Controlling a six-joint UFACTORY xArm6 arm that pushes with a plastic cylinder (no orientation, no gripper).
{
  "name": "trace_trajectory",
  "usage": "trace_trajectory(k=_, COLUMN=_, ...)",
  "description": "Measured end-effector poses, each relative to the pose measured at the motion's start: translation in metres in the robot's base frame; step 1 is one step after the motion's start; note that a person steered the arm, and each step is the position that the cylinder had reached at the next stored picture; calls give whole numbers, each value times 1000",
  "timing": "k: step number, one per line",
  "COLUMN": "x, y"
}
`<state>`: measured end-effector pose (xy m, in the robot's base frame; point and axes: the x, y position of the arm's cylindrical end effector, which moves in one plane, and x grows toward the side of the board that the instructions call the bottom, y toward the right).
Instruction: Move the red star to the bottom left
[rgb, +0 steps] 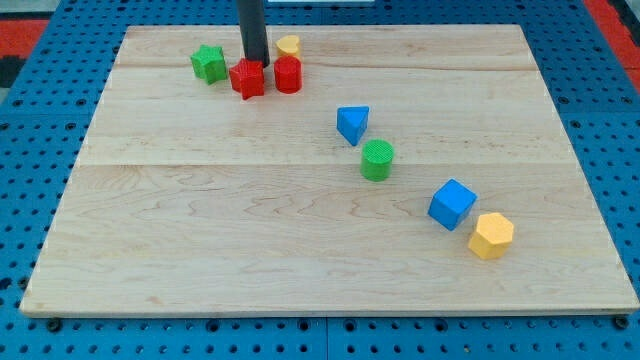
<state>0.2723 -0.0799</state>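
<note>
red star (247, 79) sits hemmed between green star (208, 64) and red cylinder (288, 74), my tip (254, 63) touching its top edge.

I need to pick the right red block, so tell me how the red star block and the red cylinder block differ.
The red star block has a pointed, spiky outline; the red cylinder block is round with a flat top. The star lies toward the view's left of the pair, the cylinder toward the view's right, very close beside it. My tip sits at the star's top edge, not at the cylinder. Both share the same red colour and lie near the board's top.
</note>
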Motion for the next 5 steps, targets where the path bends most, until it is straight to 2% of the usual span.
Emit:
trace_trajectory(k=2, x=35, y=-4)
trace_trajectory(k=4, x=53, y=-48)
trace_trajectory(k=5, x=72, y=-50)
